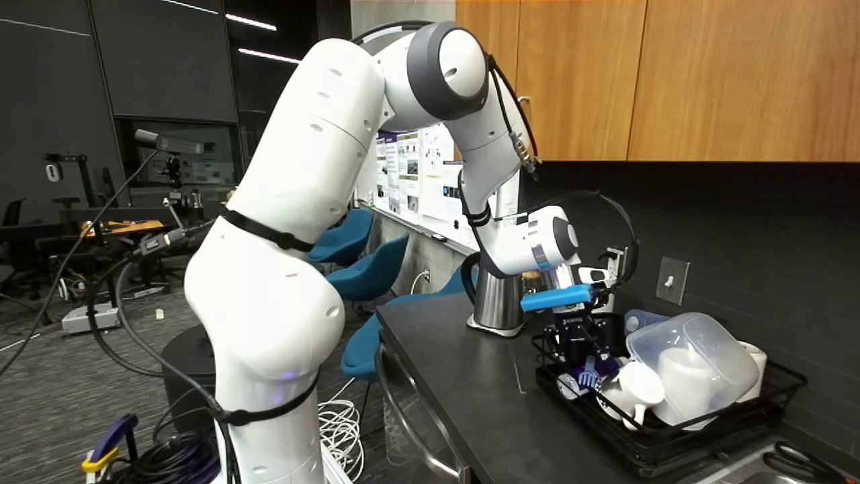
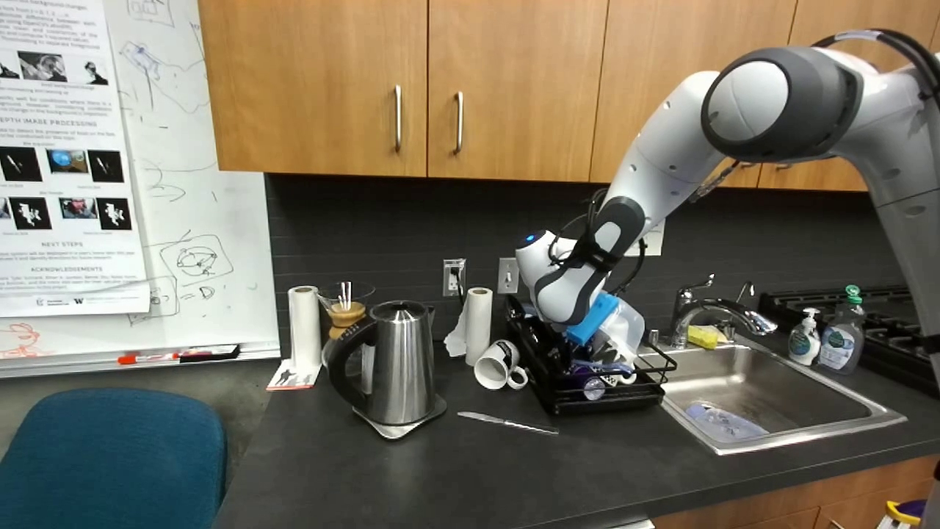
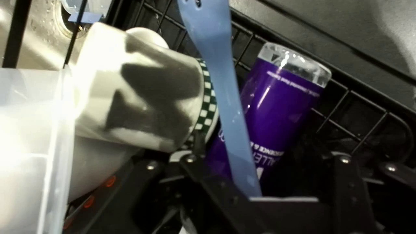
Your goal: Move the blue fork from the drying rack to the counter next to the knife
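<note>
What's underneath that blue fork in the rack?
In the wrist view, the blue fork crosses over a purple container and the drying rack; whatever it directly covers is hidden.

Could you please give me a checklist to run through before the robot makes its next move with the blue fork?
1. Blue fork in the rack: ok, lying across the purple cup.
2. Jaws closed on its handle: not ok; in the wrist view they stand apart, with the handle showing between them.
3. Jaws low enough to grasp: ok; they are down at the handle.
4. Fork free of the white mug in the rack: cannot tell; they overlap in the wrist view.
5. Knife on the counter: ok, lying beside the rack.
</note>
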`<move>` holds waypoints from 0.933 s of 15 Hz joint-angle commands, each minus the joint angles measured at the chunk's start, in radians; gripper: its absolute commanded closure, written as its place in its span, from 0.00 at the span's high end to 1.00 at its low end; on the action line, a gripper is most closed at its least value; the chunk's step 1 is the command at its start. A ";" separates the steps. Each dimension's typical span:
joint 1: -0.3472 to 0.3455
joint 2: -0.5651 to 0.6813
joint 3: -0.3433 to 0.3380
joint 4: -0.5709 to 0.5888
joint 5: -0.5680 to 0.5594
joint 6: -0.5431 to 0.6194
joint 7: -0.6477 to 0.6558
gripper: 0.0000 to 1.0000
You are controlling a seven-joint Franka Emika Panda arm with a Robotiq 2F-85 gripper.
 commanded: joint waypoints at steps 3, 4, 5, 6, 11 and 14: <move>0.002 0.005 -0.024 0.039 -0.003 -0.014 -0.019 0.27; 0.002 0.005 -0.026 0.040 -0.004 -0.014 -0.019 0.27; 0.003 0.005 -0.027 0.040 -0.005 -0.016 -0.017 0.22; 0.004 0.003 -0.029 0.040 -0.008 -0.017 -0.016 0.21; 0.004 -0.004 -0.030 0.050 -0.012 -0.034 -0.013 0.01; 0.003 -0.005 -0.031 0.052 -0.011 -0.034 -0.012 0.00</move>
